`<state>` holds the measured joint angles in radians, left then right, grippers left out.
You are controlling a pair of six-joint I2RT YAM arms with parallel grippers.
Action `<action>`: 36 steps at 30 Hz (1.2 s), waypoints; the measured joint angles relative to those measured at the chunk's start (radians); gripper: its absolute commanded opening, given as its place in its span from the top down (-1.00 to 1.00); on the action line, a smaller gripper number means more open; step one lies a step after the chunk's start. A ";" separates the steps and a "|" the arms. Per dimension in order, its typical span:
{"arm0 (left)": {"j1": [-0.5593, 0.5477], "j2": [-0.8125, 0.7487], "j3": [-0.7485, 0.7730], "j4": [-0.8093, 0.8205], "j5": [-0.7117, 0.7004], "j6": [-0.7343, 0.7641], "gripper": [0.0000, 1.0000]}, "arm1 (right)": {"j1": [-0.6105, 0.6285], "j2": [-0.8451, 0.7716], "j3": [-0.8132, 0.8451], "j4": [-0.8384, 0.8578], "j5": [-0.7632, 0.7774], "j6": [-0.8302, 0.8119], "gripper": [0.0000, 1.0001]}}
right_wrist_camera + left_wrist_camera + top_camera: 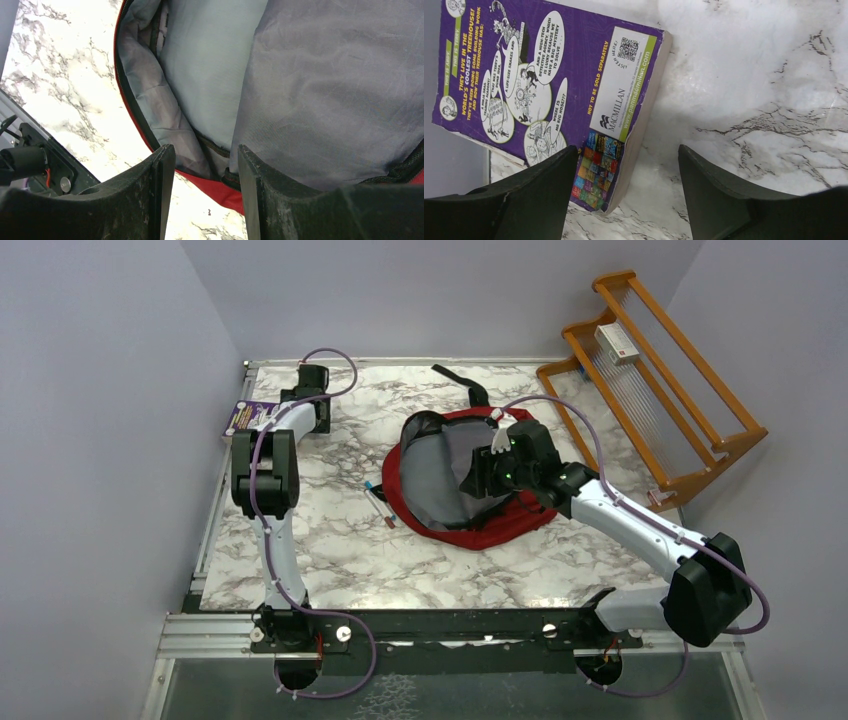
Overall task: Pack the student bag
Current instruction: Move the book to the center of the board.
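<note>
Top external: student bag (478,532) open, mid-table. Left gripper (626,152), jaws wide, straddles corner of book (549,75), far left of bag; I risk corner-only pinch, book pivoting. Right gripper (206,150) half-parted at bag rim; hold unclear, mouth may collapse.

A purple paperback (549,85) lies at the marble desk's (330,560) far-left edge. Pens (381,508) lie mid-desk. A wooden rack (650,390) holds a small box (616,343).
</note>
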<state>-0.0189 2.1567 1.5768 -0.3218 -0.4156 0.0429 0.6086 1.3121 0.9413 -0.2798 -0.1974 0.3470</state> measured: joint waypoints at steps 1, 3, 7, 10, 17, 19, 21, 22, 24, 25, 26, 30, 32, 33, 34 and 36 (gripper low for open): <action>0.001 0.002 0.001 0.002 -0.005 0.005 -0.38 | 0.000 0.000 0.000 0.000 0.000 0.000 -0.08; 0.001 0.006 0.003 0.005 -0.014 0.014 -0.28 | 0.000 0.000 0.000 0.000 0.000 0.000 -0.08; 0.000 0.013 0.004 0.007 -0.035 0.034 -0.08 | 0.000 0.000 0.000 0.000 0.000 0.000 -0.08; 0.000 0.019 0.005 0.008 -0.056 0.050 0.08 | 0.000 0.000 0.000 -0.001 0.000 0.000 -0.08; -0.005 0.024 0.004 0.009 -0.088 0.089 0.64 | 0.000 0.000 0.000 -0.002 0.000 0.000 -0.08; -0.007 0.024 0.004 0.011 -0.091 0.101 0.75 | 0.000 0.000 0.000 -0.002 0.000 0.000 -0.08; -0.008 0.024 0.004 0.012 -0.092 0.109 0.92 | 0.000 0.000 0.000 -0.002 0.000 0.000 -0.08; -0.008 0.024 0.004 0.013 -0.092 0.115 1.00 | 0.000 0.000 0.000 -0.002 0.000 0.000 -0.08; -0.009 0.024 0.003 0.014 -0.091 0.123 1.00 | 0.000 0.000 0.000 -0.002 0.000 0.000 -0.08; -0.009 0.024 0.003 0.016 -0.091 0.125 1.00 | 0.000 0.000 0.000 -0.002 0.000 0.000 -0.08; -0.009 0.024 0.002 0.017 -0.091 0.127 1.00 | 0.000 0.000 0.000 -0.002 0.000 0.000 -0.08; -0.010 0.024 -0.002 0.023 -0.090 0.134 1.00 | 0.000 0.000 -0.003 -0.002 0.000 0.000 -0.08; -0.012 0.022 -0.006 0.027 -0.086 0.137 1.00 | 0.000 -0.003 -0.004 -0.003 0.000 0.000 -0.08; -0.014 0.022 -0.008 0.029 -0.086 0.138 1.00 | 0.000 -0.005 -0.005 -0.003 0.000 0.000 -0.08; -0.017 0.021 -0.008 0.030 -0.086 0.139 1.00 | 0.000 -0.007 -0.006 -0.003 0.000 0.000 -0.08; -0.024 0.020 -0.009 0.029 -0.086 0.140 1.00 | 0.000 -0.011 -0.009 -0.003 0.000 0.000 -0.08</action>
<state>-0.0425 2.1769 1.5681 -0.2928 -0.5014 0.1825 0.6086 1.3014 0.9325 -0.2829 -0.1974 0.3473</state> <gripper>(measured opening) 0.122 0.538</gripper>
